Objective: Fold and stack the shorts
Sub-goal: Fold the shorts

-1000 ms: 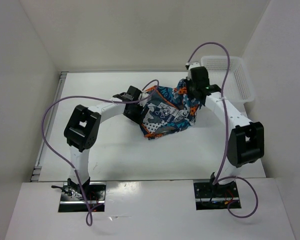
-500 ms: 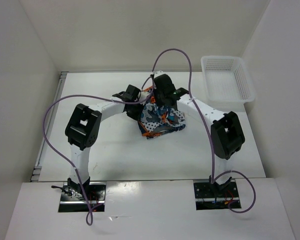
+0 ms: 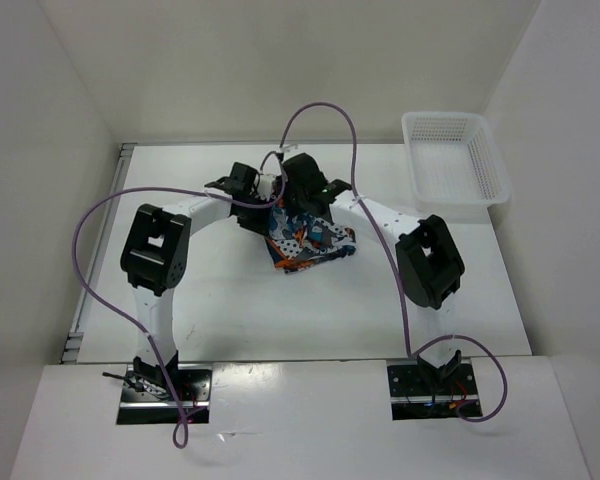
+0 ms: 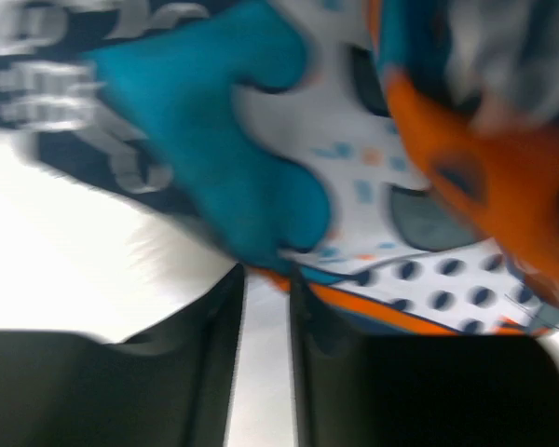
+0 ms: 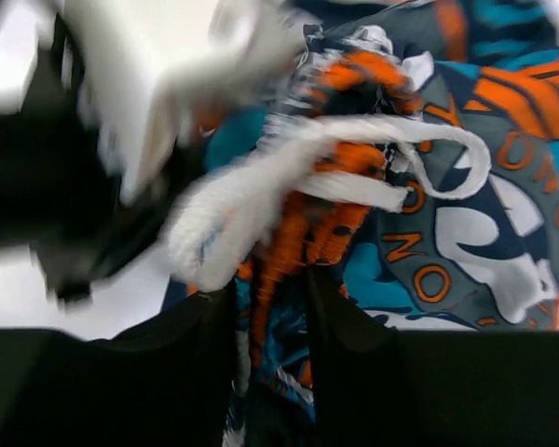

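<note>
Right hand (image 5: pixel 270 307) sits at the upper-left edge of the shorts (image 3: pixel 312 243), jaws narrowly apart with orange cloth between them; gripped or loose, can't tell. Left hand (image 4: pixel 265 317), equally narrow, meets the hem. Bundle lies mid-frame on the surface (image 3: pixel 210 300), trailing lower right.

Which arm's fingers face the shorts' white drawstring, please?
The right arm's fingers: the looped drawstring lies just ahead; the left fingers face only the shorts' printed cloth.

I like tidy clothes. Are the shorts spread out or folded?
Folded over, roughly: the shorts are a small, bunched bundle, not spread flat.
</note>
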Controlling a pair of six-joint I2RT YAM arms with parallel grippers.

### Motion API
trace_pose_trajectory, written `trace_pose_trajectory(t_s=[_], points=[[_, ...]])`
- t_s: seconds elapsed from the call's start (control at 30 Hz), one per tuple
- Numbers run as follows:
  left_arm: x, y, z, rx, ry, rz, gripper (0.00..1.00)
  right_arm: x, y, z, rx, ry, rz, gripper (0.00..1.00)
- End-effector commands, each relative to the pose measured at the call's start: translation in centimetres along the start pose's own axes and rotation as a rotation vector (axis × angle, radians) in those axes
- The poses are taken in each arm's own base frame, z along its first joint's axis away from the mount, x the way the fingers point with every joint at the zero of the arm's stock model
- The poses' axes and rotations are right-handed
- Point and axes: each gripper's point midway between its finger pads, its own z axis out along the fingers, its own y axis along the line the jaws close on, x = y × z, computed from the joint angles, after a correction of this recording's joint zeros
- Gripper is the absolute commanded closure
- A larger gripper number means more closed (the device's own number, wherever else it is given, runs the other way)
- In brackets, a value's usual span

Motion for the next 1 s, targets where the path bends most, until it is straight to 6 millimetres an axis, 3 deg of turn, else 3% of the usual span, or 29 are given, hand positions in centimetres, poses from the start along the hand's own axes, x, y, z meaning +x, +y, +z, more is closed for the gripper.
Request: trace_pose_trajectory(t_s=[0.0, 0.07, 0.13, 0.17, 0.23, 0.3, 0.4, 0.47, 0.6, 0.77, 0.9, 0.97], points=[[-0.4, 2.1, -1.3, -0.026, -0.025, 0.019, 0.65, 2.0, 6.3, -1.4, -0.225, 0.009, -0.232, 0.62], [-0.5, 3.3, -2.6, -0.036, -0.038, -0.008, 0.61, 1.9, 8.0, -2.6, -0.319, 0.000, -0.283, 0.53], [-0.6, 3.7, -3.2, -0.043, -0.043, -0.019, 0.53, 0.6, 10.1, -4.6, -0.441, -0.046, -0.362, 0.44], [-0.3, 4.4, -3.4, -0.062, -0.035, -0.030, 0.53, 0.9, 11.6, -5.3, -0.493, -0.047, -0.403, 0.42], [-0.6, 4.6, -3.8, -0.079, -0.043, -0.027, 0.50, -1.0, 13.1, -7.2, -0.566, -0.110, -0.474, 0.41], [-1.1, 5.6, -4.7, -0.103, -0.055, -0.043, 0.48, -1.5, 13.3, -7.9, -0.577, -0.117, -0.484, 0.42], [-1.8, 5.7, -6.1, -0.111, -0.075, -0.046, 0.45, -2.8, 11.6, -8.3, -0.480, -0.162, -0.526, 0.51], [-3.0, 5.9, -7.6, -0.121, -0.117, -0.043, 0.43, -2.2, 9.5, -8.1, -0.402, -0.156, -0.547, 0.57], [-4.7, 4.5, -9.2, -0.061, -0.154, -0.029, 0.40, 1.6, 7.3, -6.8, -0.359, -0.076, -0.599, 0.60], [-5.6, 2.8, -7.5, -0.004, -0.140, -0.003, 0.39, 3.7, 5.0, -5.0, -0.272, -0.048, -0.671, 0.56], [-5.7, 3.0, -6.0, 0.018, -0.121, -0.008, 0.35, 5.3, 2.6, -3.0, -0.238, 0.008, -0.700, 0.54], [-6.2, 3.1, -5.8, 0.018, -0.127, -0.006, 0.33, 6.2, 2.5, -2.3, -0.241, 0.025, -0.729, 0.53]])
